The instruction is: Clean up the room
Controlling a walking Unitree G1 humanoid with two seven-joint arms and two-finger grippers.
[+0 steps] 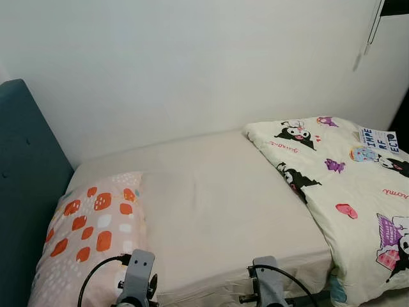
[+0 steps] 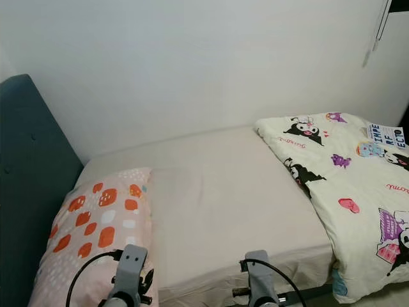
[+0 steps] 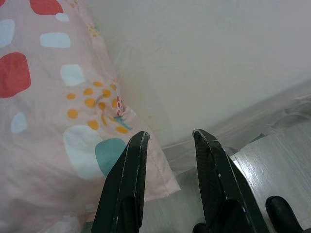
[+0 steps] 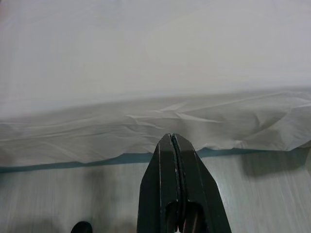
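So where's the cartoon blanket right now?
In the eye views the cartoon blanket lies spread out at the right end of the bed, hanging over its near edge, opposite the spotted pillow by the teal headboard.

The pillow [image 1: 92,233] at the lower left of the frame is pale pink, printed with orange-red and white rounded blocks, small yellow dots and a teal patch. The bed sheet [image 1: 211,204] in the middle is plain cream. The quilt [image 1: 345,192] on the right is cream with black, purple and pink cartoon figures. The headboard [image 1: 25,179] at far left is dark teal. The wall [image 1: 192,64] is white. The floor [image 4: 267,194] is pale grey wood grain.
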